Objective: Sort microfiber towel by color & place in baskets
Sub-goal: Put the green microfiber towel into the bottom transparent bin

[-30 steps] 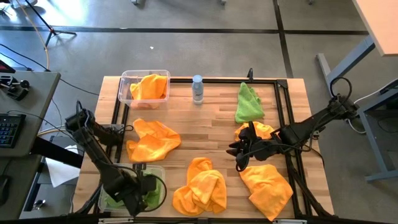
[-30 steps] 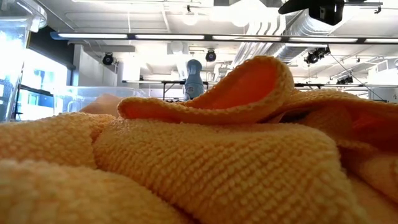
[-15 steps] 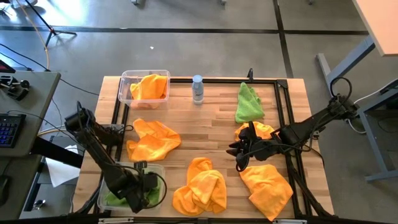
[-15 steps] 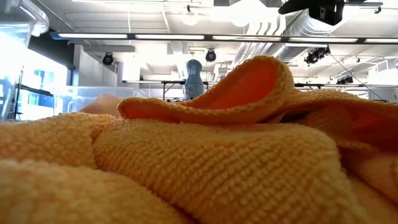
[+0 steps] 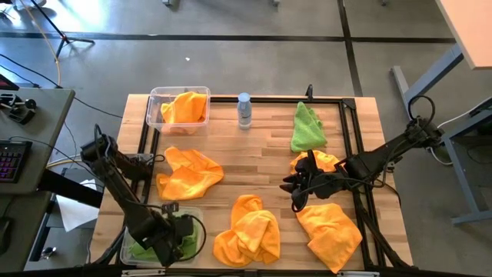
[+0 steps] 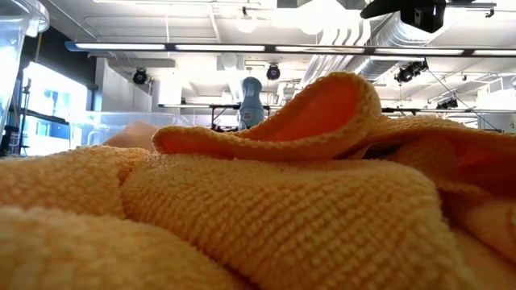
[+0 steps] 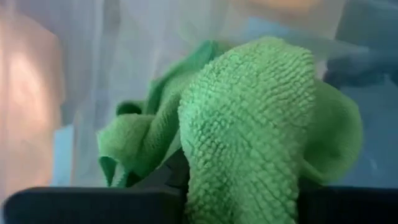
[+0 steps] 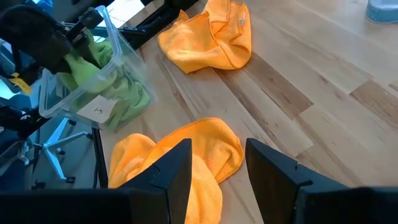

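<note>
My left gripper point(image 5: 174, 231) reaches into the clear near-left basket point(image 5: 129, 248), opening around a lime green towel point(image 7: 249, 124). The right wrist view shows that gripper point(image 8: 43, 37) and the green towel point(image 8: 84, 59) at the basket's rim point(image 8: 115, 37); more green cloth point(image 8: 121, 93) lies inside. My right gripper point(image 5: 294, 192) hovers open over the table's right half, its fingers point(image 8: 217, 146) above bare wood between orange towels. Other orange towels point(image 5: 188, 173) point(image 5: 329, 227) point(image 5: 319, 161) lie crumpled on the wood. A green towel point(image 5: 307, 127) lies far right. The far-left basket point(image 5: 157, 104) holds an orange towel point(image 5: 187, 106). My left gripper has the green towel point(image 8: 79, 61) between its fingers from above, bunched, and it hangs down into the near-left basket. The cloth itself point(image 7: 205, 186) covers the fingers, so which part and how many layers cannot be told.
A small clear water bottle point(image 5: 244, 110) stands at the far edge between the far-left basket and the green towel. A black rail frame point(image 5: 350, 138) borders the table. Bare wood point(image 5: 254, 161) lies in the middle. In the low view an orange towel point(image 6: 266, 201) blocks most of the table.
My left gripper has shifted slightly toward the table's left edge inside the near-left basket with the green towel, and the basket's rim has moved a little with it. The right arm has kept still.
</note>
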{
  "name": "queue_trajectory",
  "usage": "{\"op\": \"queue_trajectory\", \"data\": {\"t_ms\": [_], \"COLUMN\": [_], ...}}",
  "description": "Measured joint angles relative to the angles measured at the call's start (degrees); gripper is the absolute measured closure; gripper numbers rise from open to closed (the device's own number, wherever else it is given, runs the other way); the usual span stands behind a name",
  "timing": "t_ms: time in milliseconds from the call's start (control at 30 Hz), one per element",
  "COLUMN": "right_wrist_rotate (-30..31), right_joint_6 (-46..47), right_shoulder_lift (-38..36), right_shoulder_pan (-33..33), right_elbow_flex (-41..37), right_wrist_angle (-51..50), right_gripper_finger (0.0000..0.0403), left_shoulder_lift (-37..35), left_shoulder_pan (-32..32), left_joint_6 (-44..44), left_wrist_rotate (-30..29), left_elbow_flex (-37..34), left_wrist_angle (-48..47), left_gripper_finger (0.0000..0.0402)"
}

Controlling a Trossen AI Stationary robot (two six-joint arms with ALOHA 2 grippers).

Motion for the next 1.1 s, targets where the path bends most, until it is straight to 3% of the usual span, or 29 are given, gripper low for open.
{"op": "queue_trajectory", "data": {"t_ms": [100,433,900,1100], "right_wrist_rotate": [0.0,0.0,0.0,0.0], "right_joint_6": [0.0,1.5,2.6,2.6], "right_shoulder_lift": [0.0,0.0,0.0,0.0], "right_shoulder_pan": [0.0,0.0,0.0,0.0], "right_elbow_flex": [0.0,0.0,0.0,0.0], "right_wrist_angle": [0.0,0.0,-0.1,-0.5], "right_gripper_finger": [0.0258,0.0258,0.0258,0.0258], "left_shoulder_lift": [0.0,0.0,-0.1,-0.1], "left_shoulder_pan": [0.7,1.0,0.8,0.7], "left_joint_6": [0.6,0.2,-0.2,-0.7], "left_wrist_rotate": [2.7,3.0,3.0,2.5], "left_elbow_flex": [0.1,2.3,15.8,18.8], "left_wrist_angle": [-0.1,-1.8,-19.3,-17.1], "left_gripper_finger": [0.0284,0.0220,0.0213,0.0213]}}
